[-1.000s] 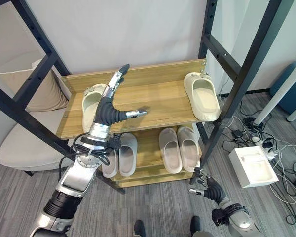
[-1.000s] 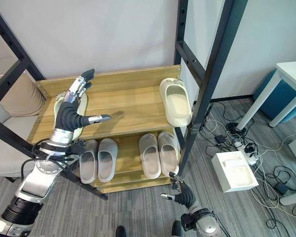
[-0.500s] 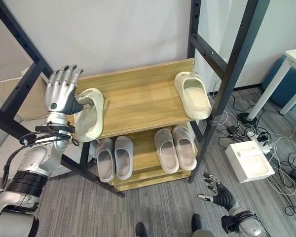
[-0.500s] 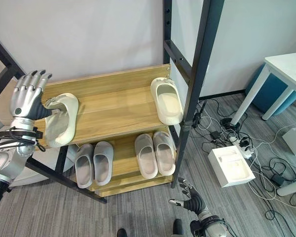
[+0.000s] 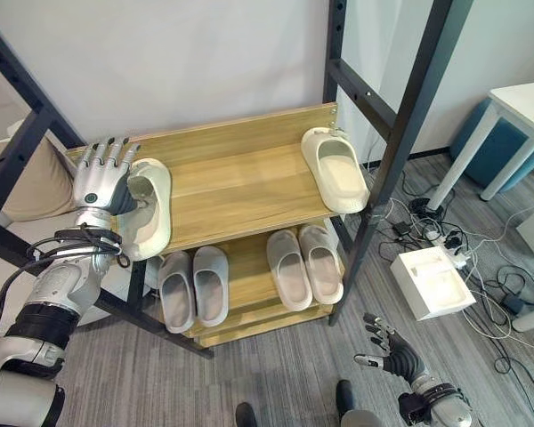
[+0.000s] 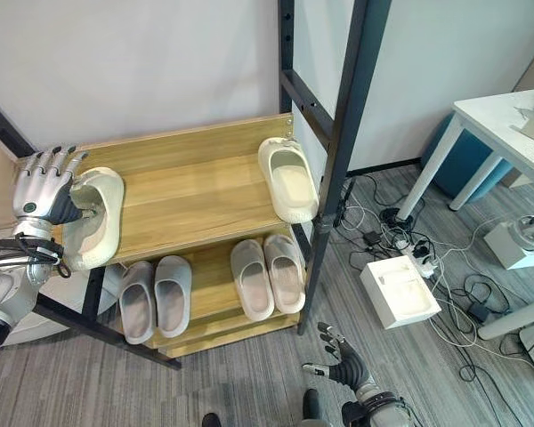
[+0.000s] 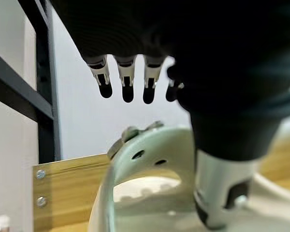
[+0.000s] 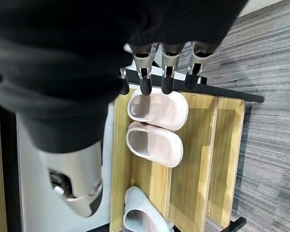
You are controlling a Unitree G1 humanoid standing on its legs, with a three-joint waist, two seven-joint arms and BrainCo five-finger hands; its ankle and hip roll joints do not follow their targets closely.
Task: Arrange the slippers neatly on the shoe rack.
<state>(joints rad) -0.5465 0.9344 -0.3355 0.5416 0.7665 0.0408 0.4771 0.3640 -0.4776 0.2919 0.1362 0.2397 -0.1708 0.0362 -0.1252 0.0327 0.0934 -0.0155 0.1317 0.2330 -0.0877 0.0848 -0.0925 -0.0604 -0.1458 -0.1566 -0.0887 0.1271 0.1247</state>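
- Left hand (image 5: 101,182), at left of frame, fingers straight, thumb hooked inside cream slipper (image 5: 149,209) on shoe rack (image 5: 240,178).
- Right hand (image 5: 393,352), lower right, fingers spread, empty.

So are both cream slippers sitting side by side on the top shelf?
No. One cream slipper lies at the right end of the top shelf, while the other slipper is at the left end at the left hand.
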